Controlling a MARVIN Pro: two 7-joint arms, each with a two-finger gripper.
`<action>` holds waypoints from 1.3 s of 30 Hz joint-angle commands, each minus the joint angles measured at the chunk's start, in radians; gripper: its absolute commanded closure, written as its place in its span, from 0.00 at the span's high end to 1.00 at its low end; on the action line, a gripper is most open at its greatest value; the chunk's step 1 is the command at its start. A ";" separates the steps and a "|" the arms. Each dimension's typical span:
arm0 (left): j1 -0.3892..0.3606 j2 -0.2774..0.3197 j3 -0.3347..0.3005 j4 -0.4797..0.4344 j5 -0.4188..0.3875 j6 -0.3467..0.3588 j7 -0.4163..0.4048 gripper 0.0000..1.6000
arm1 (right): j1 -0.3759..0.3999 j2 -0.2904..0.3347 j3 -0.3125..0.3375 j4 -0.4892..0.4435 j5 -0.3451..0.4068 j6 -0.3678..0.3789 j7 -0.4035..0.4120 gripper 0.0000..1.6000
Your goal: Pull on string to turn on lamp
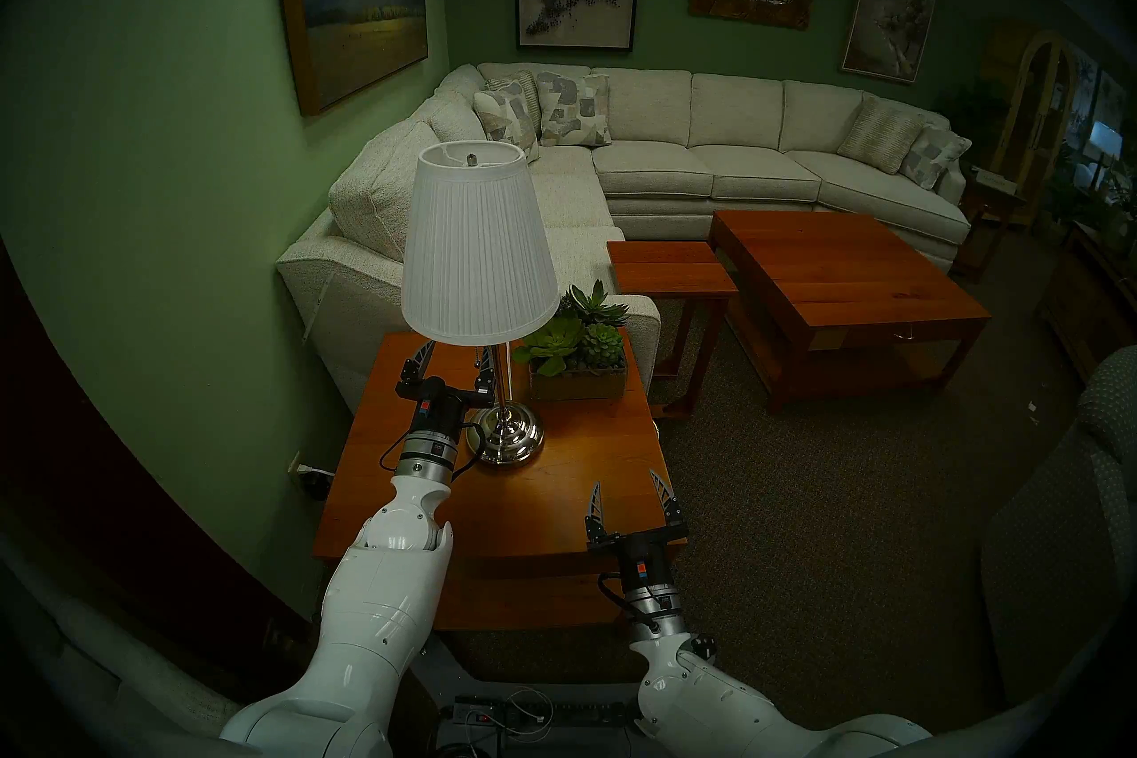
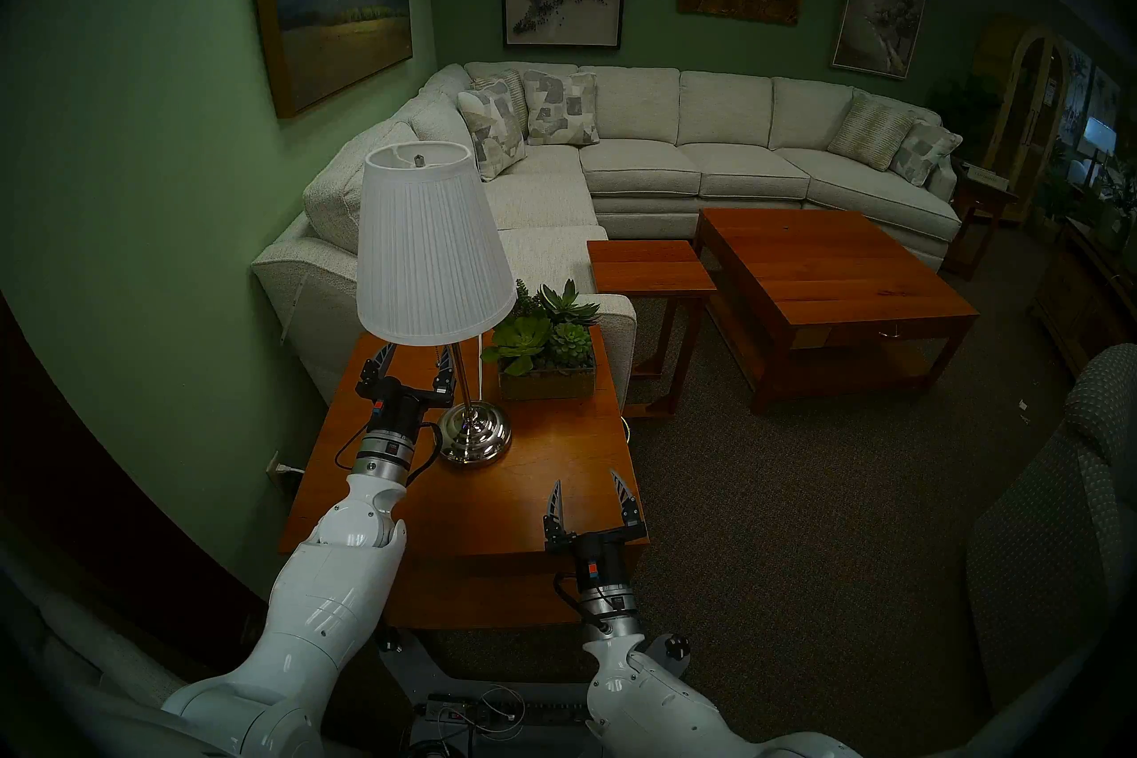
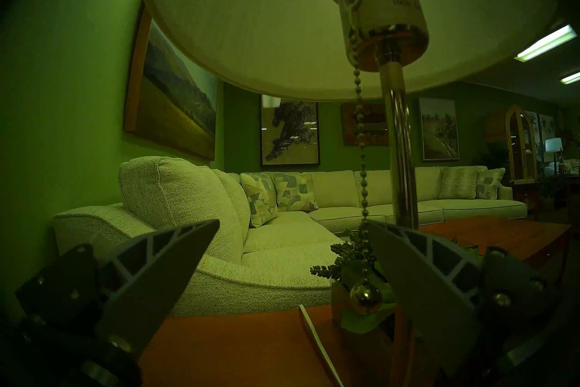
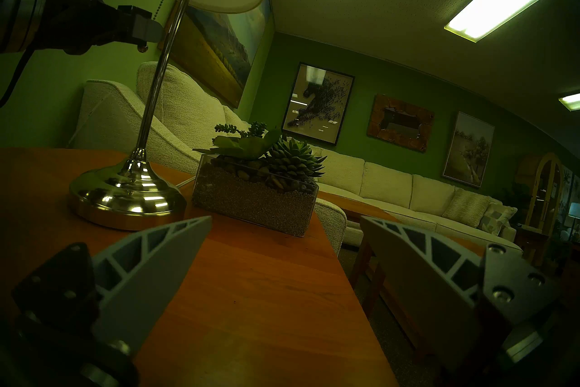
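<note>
Nearest, over the front right corner of the side table (image 1: 554,498): the right gripper (image 1: 630,498), fingers spread wide, nothing between them, well apart from the lamp (image 1: 477,246).

Farther in, at the left of the table: the left gripper (image 1: 458,354), raised just under the rim of the white pleated shade, fingers parted and released, tips partly hidden behind the shade in the head views. Between those fingers, hard by the right one: the string (image 3: 362,157), a thin beaded chain hanging from the socket under the shade, just beside the chrome pole. Crosses the tip of the right finger (image 3: 417,270) in the left wrist view; touching or merely overlapping cannot be told. Ends in a small round bead (image 3: 365,298) hanging lower, inside the gap, close against that finger's inner face. Nothing clamped. Left finger well clear of the chain.

Lamp unlit, upright, domed base on the table.

Beyond the lamp, at the table's back right: a succulent planter (image 1: 578,363). Farther still: the pale sectional sofa (image 1: 707,154).
</note>
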 commanded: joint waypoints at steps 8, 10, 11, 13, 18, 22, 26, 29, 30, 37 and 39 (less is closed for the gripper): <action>-0.065 -0.005 0.004 -0.035 -0.002 -0.034 0.003 0.48 | 0.015 0.000 0.000 -0.020 -0.004 -0.003 -0.005 1.00; -0.065 -0.004 0.005 -0.033 -0.004 -0.037 0.001 0.41 | 0.015 -0.001 0.000 -0.020 -0.004 -0.003 -0.005 1.00; -0.064 -0.004 0.005 -0.032 -0.004 -0.038 0.001 0.34 | 0.015 -0.001 0.000 -0.020 -0.004 -0.003 -0.005 1.00; -0.063 -0.005 0.007 -0.031 -0.003 -0.040 0.000 0.16 | 0.015 0.000 0.000 -0.021 -0.004 -0.003 -0.005 1.00; -0.059 -0.004 0.013 -0.032 -0.009 -0.039 -0.011 0.00 | 0.015 -0.001 0.001 -0.021 -0.005 -0.002 -0.005 1.00; -0.048 -0.005 0.023 -0.048 -0.024 -0.020 -0.029 0.00 | 0.015 0.000 0.000 -0.021 -0.005 -0.002 -0.005 1.00; -0.024 -0.005 0.036 -0.063 -0.037 0.001 -0.052 0.00 | 0.014 0.000 -0.001 -0.023 -0.005 -0.001 -0.006 1.00; -0.004 -0.005 0.040 -0.079 -0.043 0.010 -0.059 0.00 | 0.014 0.000 0.000 -0.024 -0.005 -0.001 -0.006 1.00; 0.003 -0.006 0.041 -0.085 -0.047 0.019 -0.061 0.00 | 0.013 0.000 0.001 -0.024 -0.006 -0.001 -0.006 1.00; 0.013 -0.008 0.040 -0.075 -0.048 0.025 -0.056 0.00 | 0.013 0.000 0.001 -0.025 -0.006 0.000 -0.006 1.00; 0.016 -0.008 0.040 -0.076 -0.048 0.028 -0.055 0.00 | 0.013 0.000 0.002 -0.025 -0.006 0.000 -0.006 1.00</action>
